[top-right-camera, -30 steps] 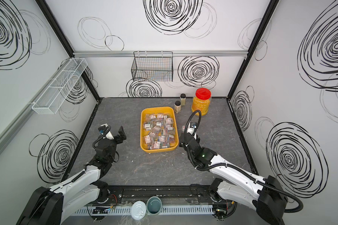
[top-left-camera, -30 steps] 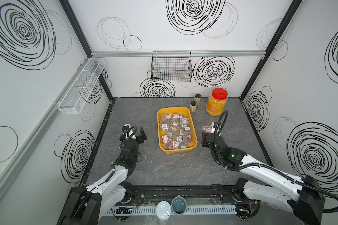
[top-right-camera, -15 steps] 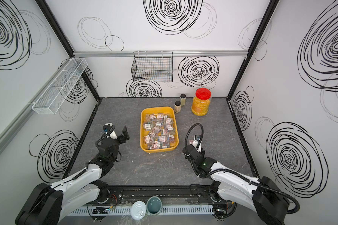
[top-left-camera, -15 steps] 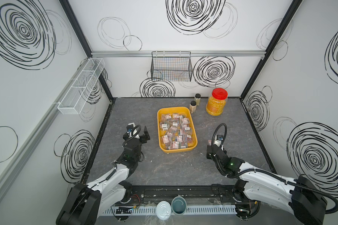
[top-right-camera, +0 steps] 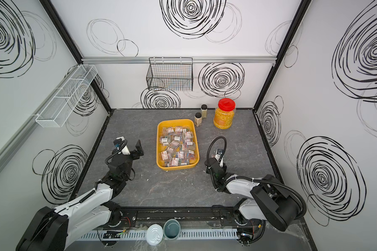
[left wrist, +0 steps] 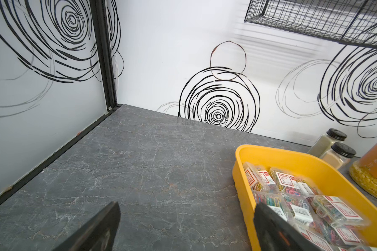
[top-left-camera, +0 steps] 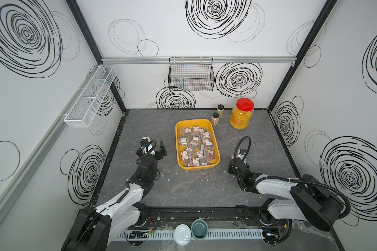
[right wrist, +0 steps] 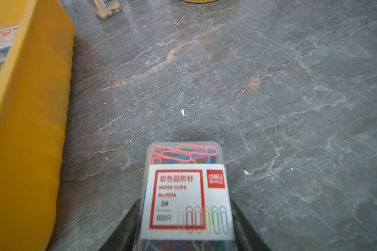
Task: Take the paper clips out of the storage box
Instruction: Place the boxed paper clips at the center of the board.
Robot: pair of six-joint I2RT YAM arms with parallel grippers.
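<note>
Grey marbled tabletop (top-left-camera: 194,191) forms the floor of a white booth whose walls (top-left-camera: 161,26) carry black scribbled spirals. Near its middle lies the storage box (top-left-camera: 199,167), a shallow yellow tray with its long sides running near to far. The paper clips (top-left-camera: 195,144) are heaped inside it as small clear cases with white-and-red labels. They cover most of its floor, and some lie tilted on others.

The right gripper (right wrist: 185,208) sits low to the right of the box, by its near right corner, with a strip of bare tabletop between them. Its fingers (right wrist: 126,230) are clamped on the two long sides of a single paper-clip case (right wrist: 186,195). The label faces up and the case's far end juts past the fingertips. This case is outside the box; whether it touches the tabletop I cannot tell.

The left gripper (left wrist: 186,207) hovers to the left of the box, level with its near half. Its fingers (left wrist: 102,228) are spread wide apart, and bare tabletop shows between them.

Two black-capped bottles (top-left-camera: 215,119) stand just beyond the box's far right corner. A red-lidded jar (top-left-camera: 241,115) of yellow grains stands farther right. A black wire basket (top-left-camera: 191,75) hangs on the far wall and a white mesh shelf (top-left-camera: 89,97) on the left wall. Two round tins (top-left-camera: 182,234) sit side by side at the near edge.
</note>
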